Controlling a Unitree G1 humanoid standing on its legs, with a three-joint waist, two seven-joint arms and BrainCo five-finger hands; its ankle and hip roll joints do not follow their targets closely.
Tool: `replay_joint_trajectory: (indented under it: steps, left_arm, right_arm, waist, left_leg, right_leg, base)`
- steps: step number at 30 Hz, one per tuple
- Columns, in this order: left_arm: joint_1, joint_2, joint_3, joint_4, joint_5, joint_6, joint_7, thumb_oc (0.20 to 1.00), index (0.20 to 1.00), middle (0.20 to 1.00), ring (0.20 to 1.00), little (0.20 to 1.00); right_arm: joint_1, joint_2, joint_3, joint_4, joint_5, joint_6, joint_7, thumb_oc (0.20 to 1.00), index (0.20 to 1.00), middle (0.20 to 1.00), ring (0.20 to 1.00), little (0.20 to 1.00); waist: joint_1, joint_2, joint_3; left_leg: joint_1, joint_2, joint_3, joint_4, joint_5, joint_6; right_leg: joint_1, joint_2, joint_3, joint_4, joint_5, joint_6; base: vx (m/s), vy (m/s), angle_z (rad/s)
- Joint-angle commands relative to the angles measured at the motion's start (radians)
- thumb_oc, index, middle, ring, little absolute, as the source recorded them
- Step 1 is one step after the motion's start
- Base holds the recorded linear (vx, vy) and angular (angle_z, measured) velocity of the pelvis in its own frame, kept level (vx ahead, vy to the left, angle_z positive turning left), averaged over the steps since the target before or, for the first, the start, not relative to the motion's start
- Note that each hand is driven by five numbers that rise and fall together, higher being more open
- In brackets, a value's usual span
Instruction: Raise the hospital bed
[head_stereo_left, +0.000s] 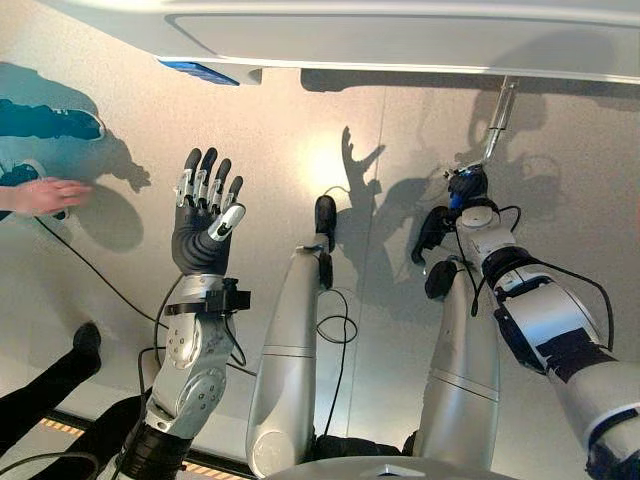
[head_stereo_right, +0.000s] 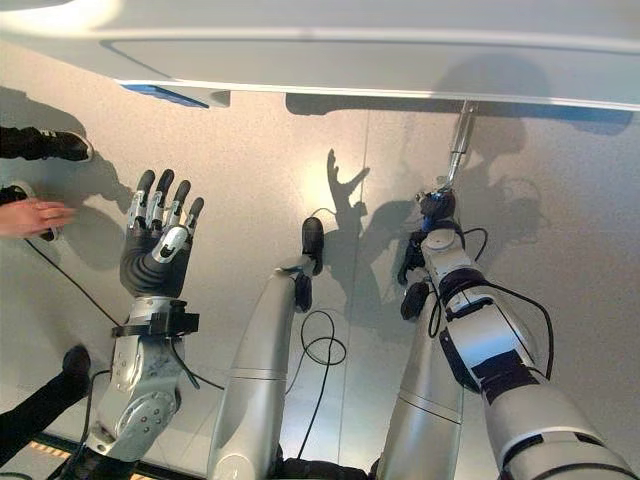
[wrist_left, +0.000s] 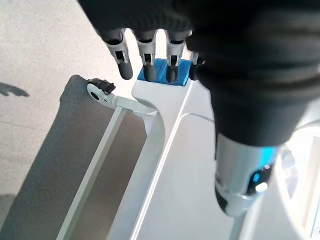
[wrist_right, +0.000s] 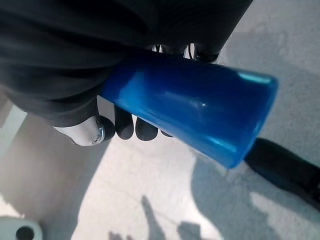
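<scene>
1. Your hospital bed (head_stereo_left: 400, 40) is the white frame running across the far edge of the head views, above both arms. The left wrist view shows its white side rail (wrist_left: 150, 150) and a blue tab (wrist_left: 162, 72) at the frame's corner.
2. Your left hand (head_stereo_left: 205, 225) is raised over the floor, well apart from the bed, palm facing inward, fingers straight and spread, holding nothing.
3. Your right hand (head_stereo_left: 462, 200) is out near the bed's right side, fingers curled round a blue crank handle (wrist_right: 200, 112); the grip fills its palm in the right wrist view.
4. A metal crank rod (head_stereo_left: 497, 120) runs from that hand up to the bed's underside.
5. A person's hand (head_stereo_left: 45, 195) reaches in at the far left, with dark shoes (head_stereo_left: 60, 122) beside it.
</scene>
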Motion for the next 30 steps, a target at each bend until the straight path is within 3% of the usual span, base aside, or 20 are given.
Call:
replay_joint_trajectory:
  steps: [1, 5, 10, 17, 23, 30]
  left_arm:
    - [0.004, -0.045, 0.013, -0.100, -0.001, -0.045, 0.007, 1.000, 1.000, 1.000, 1.000, 1.000]
    - [0.011, -0.042, 0.023, -0.103, 0.000, -0.044, 0.010, 1.000, 1.000, 1.000, 1.000, 1.000]
    - [0.030, -0.042, 0.043, -0.103, -0.002, -0.042, 0.008, 1.000, 1.000, 1.000, 1.000, 1.000]
    - [0.040, -0.027, 0.050, -0.090, -0.003, -0.044, 0.009, 1.000, 1.000, 1.000, 1.000, 1.000]
    - [0.030, -0.006, 0.060, -0.081, 0.022, -0.049, 0.004, 1.000, 1.000, 1.000, 1.000, 1.000]
    - [0.043, 0.000, 0.077, -0.075, 0.038, -0.053, -0.001, 1.000, 1.000, 1.000, 1.000, 1.000]
  right_arm:
    - [0.049, 0.208, 0.123, -0.023, -0.092, 0.011, 0.095, 0.200, 0.200, 0.200, 0.200, 0.200]
    - [0.074, 0.241, 0.177, -0.112, -0.117, -0.001, 0.111, 0.200, 0.200, 0.200, 0.200, 0.200]
    - [0.162, 0.238, 0.267, -0.395, -0.113, -0.035, 0.150, 0.200, 0.200, 0.200, 0.200, 0.200]
    - [0.275, 0.090, 0.297, -0.783, -0.030, -0.088, 0.177, 0.200, 0.200, 0.200, 0.200, 0.200]
    - [0.396, -0.068, 0.244, -1.078, 0.103, -0.147, 0.206, 0.200, 0.200, 0.200, 0.200, 0.200]
    - [0.485, -0.168, 0.178, -1.224, 0.170, -0.176, 0.217, 0.200, 0.200, 0.200, 0.200, 0.200]
  waist:
    - [0.000, 0.147, -0.023]
    - [-0.004, 0.143, -0.023]
    - [-0.023, 0.117, -0.023]
    - [-0.052, 0.071, -0.023]
    - [-0.074, 0.035, -0.023]
    - [-0.088, 0.018, -0.023]
  left_leg:
    - [-0.101, -0.044, 0.019, -0.075, 0.135, 0.006]
    - [-0.104, -0.045, 0.020, -0.075, 0.137, 0.008]
    - [-0.100, -0.042, 0.024, -0.079, 0.140, 0.009]
    - [-0.067, -0.034, 0.029, -0.113, 0.151, 0.009]
    - [0.018, -0.024, 0.034, -0.208, 0.163, 0.011]
    - [0.069, -0.021, 0.037, -0.255, 0.167, 0.016]
  right_leg:
    - [-0.046, 0.004, -0.003, 0.026, 0.104, 0.095]
    - [-0.051, 0.004, -0.002, 0.026, 0.106, 0.095]
    - [-0.047, 0.008, 0.001, 0.018, 0.112, 0.096]
    - [-0.011, 0.007, 0.000, -0.024, 0.131, 0.106]
    - [0.072, 0.008, -0.006, -0.119, 0.138, 0.114]
    - [0.120, 0.015, -0.010, -0.174, 0.142, 0.115]
  base:
    - [0.00, 0.000, 0.00]
    - [0.00, 0.000, 0.00]
    - [0.00, 0.000, 0.00]
    - [0.00, 0.002, -0.02]
    - [-0.02, 0.005, -0.02]
    - [-0.02, 0.007, -0.05]
